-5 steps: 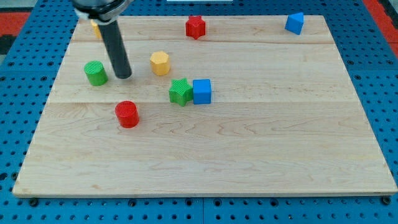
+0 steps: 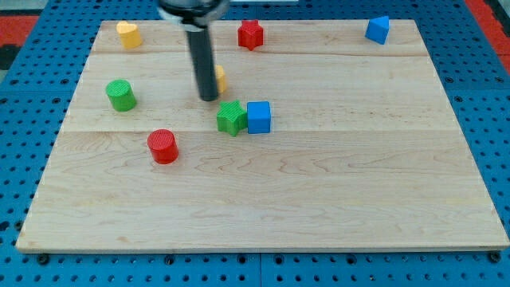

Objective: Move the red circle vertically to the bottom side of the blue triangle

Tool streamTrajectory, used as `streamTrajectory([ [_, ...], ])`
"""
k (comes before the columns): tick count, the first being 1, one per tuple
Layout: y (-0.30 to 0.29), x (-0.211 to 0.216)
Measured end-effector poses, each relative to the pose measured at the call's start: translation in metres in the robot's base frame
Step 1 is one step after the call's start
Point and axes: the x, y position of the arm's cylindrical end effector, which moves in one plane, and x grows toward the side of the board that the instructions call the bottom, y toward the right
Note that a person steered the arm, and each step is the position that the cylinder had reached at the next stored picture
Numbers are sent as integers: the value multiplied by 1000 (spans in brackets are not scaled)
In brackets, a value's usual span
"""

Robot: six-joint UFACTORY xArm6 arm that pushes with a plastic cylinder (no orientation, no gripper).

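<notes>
Arm: the dark rod [image 2: 202, 60] comes down from the view's top edge, left of centre, over the wooden board [image 2: 319, 199].
My tip: my tip [image 2: 209, 98] rests on the board directly in front of a yellow block [image 2: 220, 79], most of which the rod hides; its shape cannot be made out. The tip is just up and to the left of the green star.
Hold: the rod has no jaws and grasps nothing; whether it touches the yellow block cannot be told.
Red circle: the red circle [image 2: 162, 146] stands in the left half of the board, below and to the left of my tip, apart from it and from every other block.
Blue triangle: the blue triangle [image 2: 378, 29] sits near the board's top right corner, well apart from the red circle.
Centre pair: a green star [image 2: 231, 118] and a blue cube [image 2: 259, 116] stand side by side, touching.
Other blocks: a green cylinder [image 2: 121, 95] is near the left edge, a yellow heart [image 2: 127, 33] at the top left, and a red star-like block [image 2: 250, 33] at the top centre.
Surround: a blue pegboard [image 2: 32, 80] frames the board.
</notes>
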Motion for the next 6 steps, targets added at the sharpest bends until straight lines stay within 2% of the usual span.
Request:
streamTrajectory([
  [1,1,42],
  [3,-117,57],
  [4,-102,117],
  [5,7,128],
  [6,-22,134],
])
